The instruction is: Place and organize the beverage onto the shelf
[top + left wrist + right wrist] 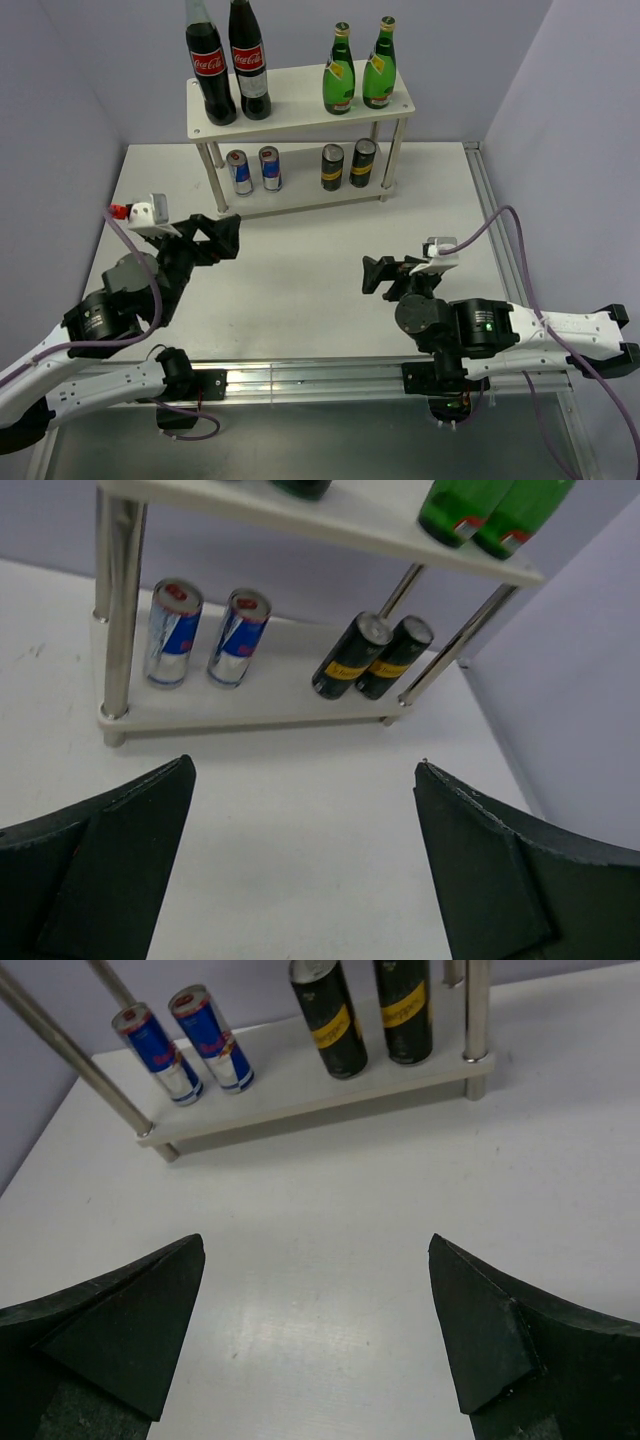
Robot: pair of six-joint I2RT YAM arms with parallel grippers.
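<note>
Your left end effector (230, 237) and right end effector (368, 275) both hang over the bare white worktop (300, 290) with fingers spread wide and nothing between them, well apart from the small white two-tier shelf (300, 95) at the far side. All eight drinks stand on it: the two green glass bottles (340, 72) with yellow labels at the right of the top board beside two taller dark cola bottles (210, 65), and below, the two blue-and-silver slim cans (240, 172) at left and the two dark gold-topped cans (332, 167) at right. The placing looks done, so the risk now is your own motion. The green bottles sit close to the board's right end, and the shelf rests on thin legs; a reach or swing toward it could nudge a leg and topple the tall glass. The dark cans stand near the right front leg, so any tidying there risks a finger catching the post.
</note>
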